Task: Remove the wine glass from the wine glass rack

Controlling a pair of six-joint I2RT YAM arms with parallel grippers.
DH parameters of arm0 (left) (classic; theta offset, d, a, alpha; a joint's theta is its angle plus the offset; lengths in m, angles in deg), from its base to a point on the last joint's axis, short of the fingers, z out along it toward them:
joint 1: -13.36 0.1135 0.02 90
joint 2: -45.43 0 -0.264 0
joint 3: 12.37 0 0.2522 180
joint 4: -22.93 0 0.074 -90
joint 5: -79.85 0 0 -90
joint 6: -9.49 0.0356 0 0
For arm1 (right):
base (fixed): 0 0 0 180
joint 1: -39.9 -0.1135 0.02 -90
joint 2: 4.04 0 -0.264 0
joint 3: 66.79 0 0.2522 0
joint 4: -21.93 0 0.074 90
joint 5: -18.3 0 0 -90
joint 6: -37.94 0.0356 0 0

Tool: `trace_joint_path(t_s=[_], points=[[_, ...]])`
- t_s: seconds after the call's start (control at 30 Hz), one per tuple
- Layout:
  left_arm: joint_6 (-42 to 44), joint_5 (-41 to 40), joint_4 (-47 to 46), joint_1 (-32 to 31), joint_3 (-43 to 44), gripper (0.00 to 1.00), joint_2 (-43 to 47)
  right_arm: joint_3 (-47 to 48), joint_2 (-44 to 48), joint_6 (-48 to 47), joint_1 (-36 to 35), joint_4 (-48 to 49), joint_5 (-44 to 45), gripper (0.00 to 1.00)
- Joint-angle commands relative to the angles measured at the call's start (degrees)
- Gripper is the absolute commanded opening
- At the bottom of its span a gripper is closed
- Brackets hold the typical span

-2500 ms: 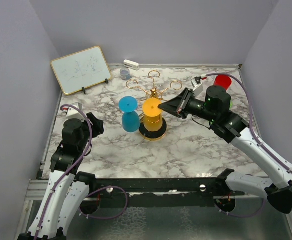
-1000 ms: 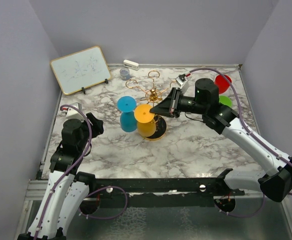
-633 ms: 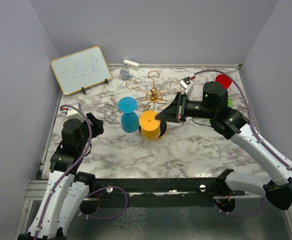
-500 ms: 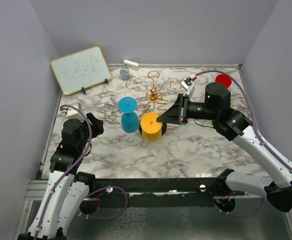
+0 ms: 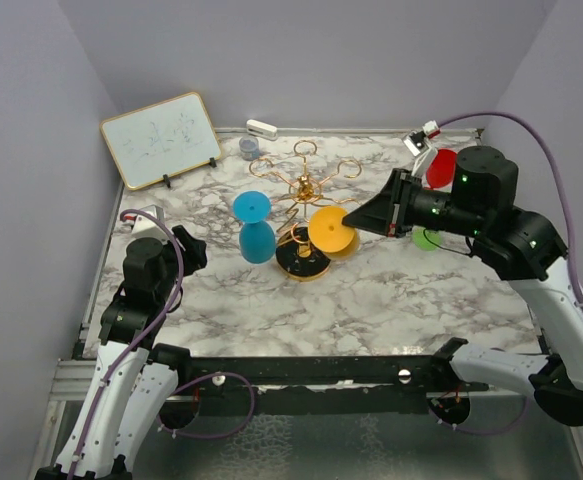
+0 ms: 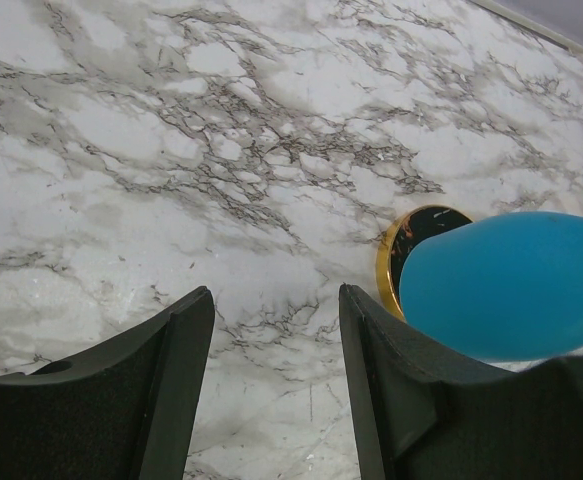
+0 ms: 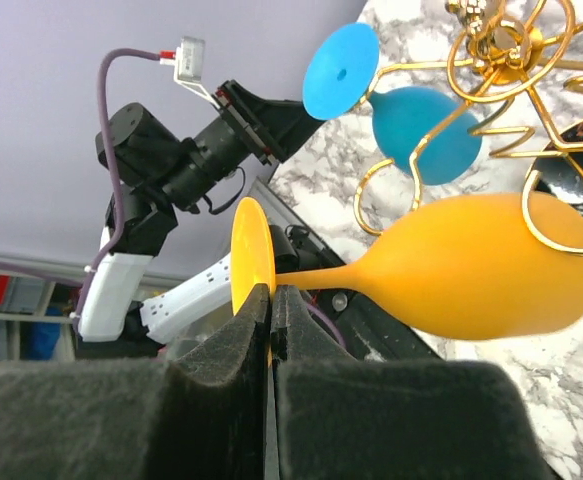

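An orange wine glass (image 5: 331, 230) hangs in the air upside down and tilted, and my right gripper (image 5: 349, 222) is shut on the rim of its round foot (image 7: 250, 268). Its bowl (image 7: 481, 280) sits at the front right of the gold wine glass rack (image 5: 305, 188), close to one wire loop (image 7: 571, 222); I cannot tell if they touch. A blue wine glass (image 5: 255, 226) hangs upside down on the rack's left side. My left gripper (image 6: 276, 330) stands open and empty low over the marble, left of the blue bowl (image 6: 511, 285) and the rack's black base (image 6: 416, 240).
A whiteboard (image 5: 161, 138) leans at the back left. A small grey cup (image 5: 248, 148) and a white object (image 5: 262, 128) sit by the back wall. A red cup (image 5: 441, 168) and a green object (image 5: 428, 239) lie behind my right arm. Walls close in on three sides.
My right gripper has swung the orange glass from the rack's front to its front right and pulled back to the right. The left arm has not moved.
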Motion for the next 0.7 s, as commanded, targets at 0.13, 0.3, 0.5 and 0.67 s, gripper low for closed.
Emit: trace_joint_path(t_s=[0.13,0.3,0.5,0.67], points=[[-0.34,-0.14,-0.64,0.17,-0.52,0.56,0.43,3.48,1.48,-4.34,-0.25,-8.33,9.57,0.01],[-0.34,0.04,-0.58,0.18,-0.52,0.56,0.42,1.40,3.46,-2.99,-0.21,-7.79,8.88,0.01],[-0.34,0.15,-0.63,0.21,-0.52,0.56,0.33,3.61,4.62,-2.01,-0.26,-9.21,8.65,0.01],[-0.36,0.16,-0.62,0.17,-0.52,0.56,0.45,8.13,3.84,-3.44,-0.21,-13.65,13.17,0.01]])
